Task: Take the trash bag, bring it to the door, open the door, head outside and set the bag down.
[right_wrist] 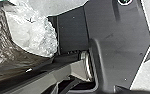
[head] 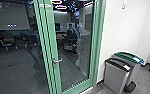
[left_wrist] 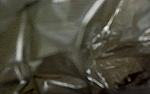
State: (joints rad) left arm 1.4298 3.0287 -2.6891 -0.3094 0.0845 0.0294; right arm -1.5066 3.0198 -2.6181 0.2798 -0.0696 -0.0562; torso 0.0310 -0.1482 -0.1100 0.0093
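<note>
A green-framed glass door [head: 97, 37] stands closed in the head view, with a metal lever handle [head: 57, 61] on its left side. Dark, shiny, crumpled plastic of the trash bag [left_wrist: 116, 65] lies very close to the camera in the left wrist view. In the right wrist view the brown plastic of the bag [right_wrist: 1, 37] shows beside a bunched, whitish clear plastic part [right_wrist: 33, 30], next to the robot's own dark plate and bar. How either gripper's fingers stand cannot be made out.
Two grey bins stand by the white wall right of the door, one with a dark lid [head: 117, 75], the other with a green lid [head: 128, 57]. Behind the glass are a person [head: 71, 31], chairs and a screen [head: 9, 16].
</note>
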